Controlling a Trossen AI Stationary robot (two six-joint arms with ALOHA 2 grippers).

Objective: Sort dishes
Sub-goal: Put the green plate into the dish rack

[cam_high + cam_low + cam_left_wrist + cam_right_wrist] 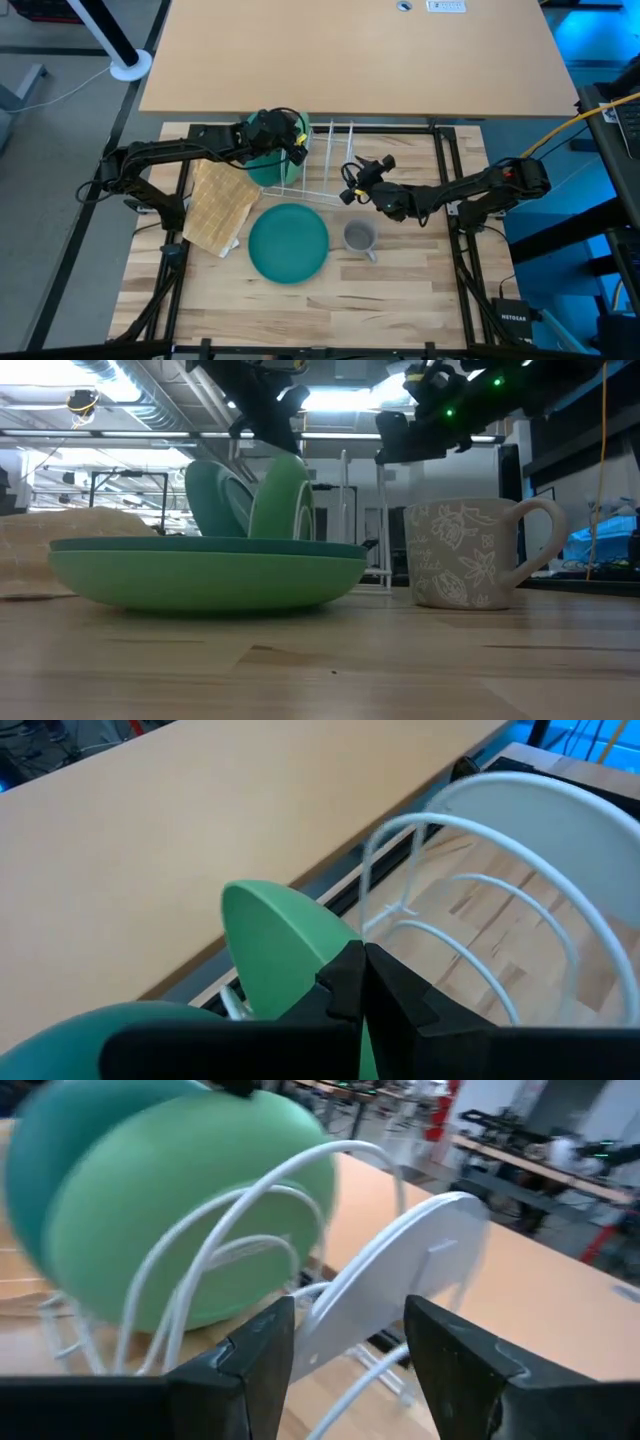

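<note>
High view, left gripper: over the white wire rack at about 11 o'clock of the surface, clamped on the rim of a light green plate that stands upright in the rack.
High view, rack contents: a dark teal plate stands just beside the light green one, at the rack's 9 o'clock end.
High view, right gripper: at the rack's 3 o'clock end, fingers apart, holding nothing.
High view, flat plate: a large teal plate lies on the surface at 6 o'clock of the rack.
High view, mug: just beside the flat plate, at its 3 o'clock.
High view, cloth: tan, at 9 o'clock of the flat plate, touching its edge.

Low view, stack: the large teal plate sits on a green plate.
Low view, mug: upright beside the stack, handle turned away from it.
Low view, upright plates: the dark teal plate and the light green plate stand on edge behind the stack.

Left wrist view, left gripper: fingers together on the light green plate; rack wires beyond.

Right wrist view, right gripper: fingers apart, with the white end panel of the rack between them, not gripped.
Right wrist view, plates: the light green plate and the dark teal plate stand behind the wires.
</note>
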